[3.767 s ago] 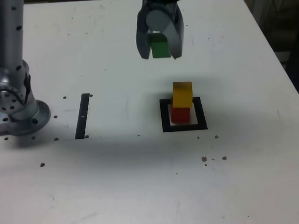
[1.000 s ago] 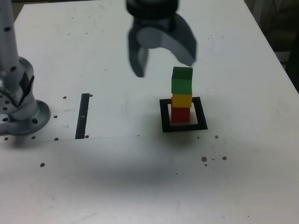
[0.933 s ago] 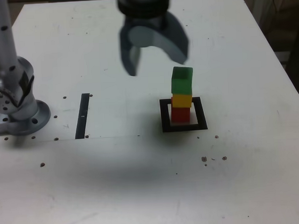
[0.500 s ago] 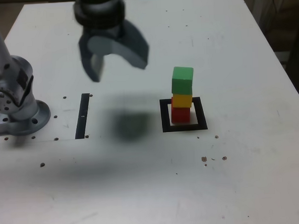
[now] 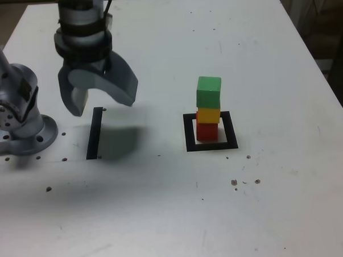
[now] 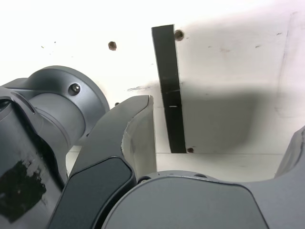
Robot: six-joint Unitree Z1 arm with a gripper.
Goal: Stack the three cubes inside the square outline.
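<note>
White and lightly speckled, the worktop (image 5: 163, 208) filled the exterior view. Toward that view's right the square outline (image 5: 189, 136) lay flat on it, its thick black border framing a white centre. Inside it stood the three cubes as one upright column: the red cube (image 5: 206, 131) at the bottom on the white centre, the yellow cube (image 5: 209, 115) on top of it, and the green cube (image 5: 208, 92) on top of that, turned slightly out of line with the two below. Well apart from the stack, toward the exterior view's left, the claw (image 5: 100, 101) hung above the worktop with its jaws spread wide and nothing between them. It hovered over the upper end of a thin black strip (image 5: 94, 137), and its shadow fell just beside that strip. The arm's grey base (image 5: 20, 126) sat at the left edge.

Grey claw (image 6: 224, 157) housing crowded the wrist view, and one curved finger (image 6: 124, 138) showed clearly while the other only edged into the frame, the wide gap between them empty. Through that gap the black strip (image 6: 169, 90) lay on the white worktop (image 6: 238, 62), with small dark holes near its ends. The round base (image 6: 62, 105) sat beside the finger. None of the cubes or the outline appeared in this view.
</note>
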